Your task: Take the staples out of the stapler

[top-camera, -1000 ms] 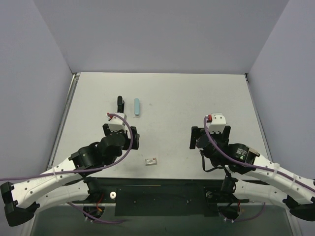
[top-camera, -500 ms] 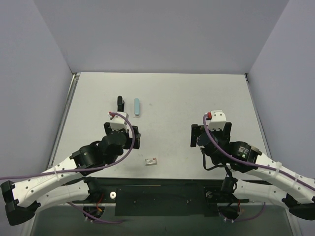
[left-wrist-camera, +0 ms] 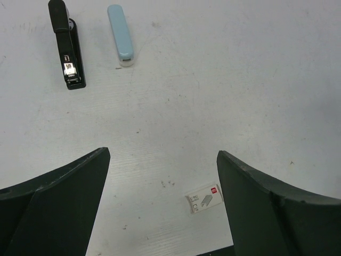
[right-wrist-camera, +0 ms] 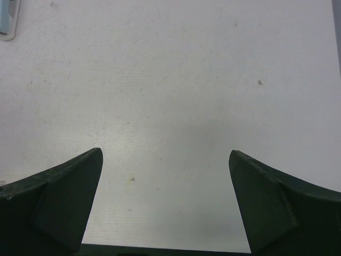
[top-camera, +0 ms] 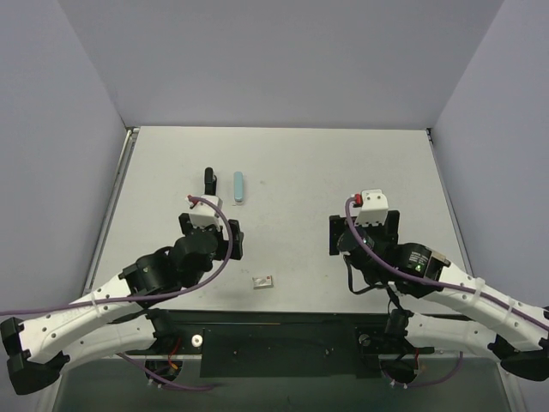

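A black stapler (top-camera: pixel 208 179) lies closed on the left side of the table, also in the left wrist view (left-wrist-camera: pixel 67 45). Beside it on the right lies a light blue oblong thing (top-camera: pixel 238 186) (left-wrist-camera: pixel 121 34). No staples show. My left gripper (top-camera: pixel 209 233) (left-wrist-camera: pixel 162 154) hovers open nearer than the stapler, with nothing between its fingers. My right gripper (top-camera: pixel 364 227) (right-wrist-camera: pixel 165 152) is open over bare table at the right, far from the stapler. Only the light blue thing's corner (right-wrist-camera: pixel 8 18) shows in the right wrist view.
A small white staple box (top-camera: pixel 263 281) (left-wrist-camera: pixel 204 198) lies near the table's front edge, just inside the left gripper's right finger in the wrist view. Grey walls close in the table (top-camera: pixel 343 163) on three sides.
The right gripper has shifted a little to the left and away from the bases. The left gripper has stayed nearly in place. The things on the table have not moved.
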{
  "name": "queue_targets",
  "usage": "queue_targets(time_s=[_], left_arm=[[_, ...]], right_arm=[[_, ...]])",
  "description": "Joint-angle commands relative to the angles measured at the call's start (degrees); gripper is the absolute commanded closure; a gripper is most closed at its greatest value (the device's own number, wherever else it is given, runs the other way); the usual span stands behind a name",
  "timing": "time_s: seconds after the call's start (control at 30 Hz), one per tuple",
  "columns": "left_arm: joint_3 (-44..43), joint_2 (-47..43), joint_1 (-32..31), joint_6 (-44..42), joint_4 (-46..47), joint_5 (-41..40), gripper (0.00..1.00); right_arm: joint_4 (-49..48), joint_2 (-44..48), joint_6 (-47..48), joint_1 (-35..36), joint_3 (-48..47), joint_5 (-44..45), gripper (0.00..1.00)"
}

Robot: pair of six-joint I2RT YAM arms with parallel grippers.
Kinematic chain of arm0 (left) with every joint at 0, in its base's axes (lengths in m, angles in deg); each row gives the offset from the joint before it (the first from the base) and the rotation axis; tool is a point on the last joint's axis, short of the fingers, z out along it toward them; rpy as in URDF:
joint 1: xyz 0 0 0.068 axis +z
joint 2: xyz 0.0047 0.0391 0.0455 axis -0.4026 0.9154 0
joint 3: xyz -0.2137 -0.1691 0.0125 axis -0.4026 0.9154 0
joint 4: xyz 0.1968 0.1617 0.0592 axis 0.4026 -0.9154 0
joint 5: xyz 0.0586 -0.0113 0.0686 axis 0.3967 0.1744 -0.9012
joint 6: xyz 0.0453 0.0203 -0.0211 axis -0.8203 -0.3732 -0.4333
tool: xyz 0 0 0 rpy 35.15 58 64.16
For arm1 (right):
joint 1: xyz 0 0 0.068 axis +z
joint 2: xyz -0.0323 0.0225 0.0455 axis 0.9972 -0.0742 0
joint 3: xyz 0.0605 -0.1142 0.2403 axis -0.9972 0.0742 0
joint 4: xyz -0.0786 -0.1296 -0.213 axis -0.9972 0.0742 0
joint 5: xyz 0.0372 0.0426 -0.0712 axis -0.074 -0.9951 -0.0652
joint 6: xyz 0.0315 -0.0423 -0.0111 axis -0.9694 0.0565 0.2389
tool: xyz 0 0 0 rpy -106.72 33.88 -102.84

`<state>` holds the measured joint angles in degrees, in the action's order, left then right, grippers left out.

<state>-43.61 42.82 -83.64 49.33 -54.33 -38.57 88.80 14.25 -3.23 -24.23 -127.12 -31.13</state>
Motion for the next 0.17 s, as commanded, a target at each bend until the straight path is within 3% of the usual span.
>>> queue_targets(time_s=[0.0,0.13], left_arm=[[-2.0,-0.7,-0.1,-0.8,2.2,-1.1,0.07],[-2.6,-0.9,-0.1,-0.8,2.1,-1.1,0.07]], right_arm=[[0.7,-0.2,3.1,-1.2,-1.2,1.3,0.0],[1.8,-2.9,2.5,-5.4,-1.9,0.3,0.0]])
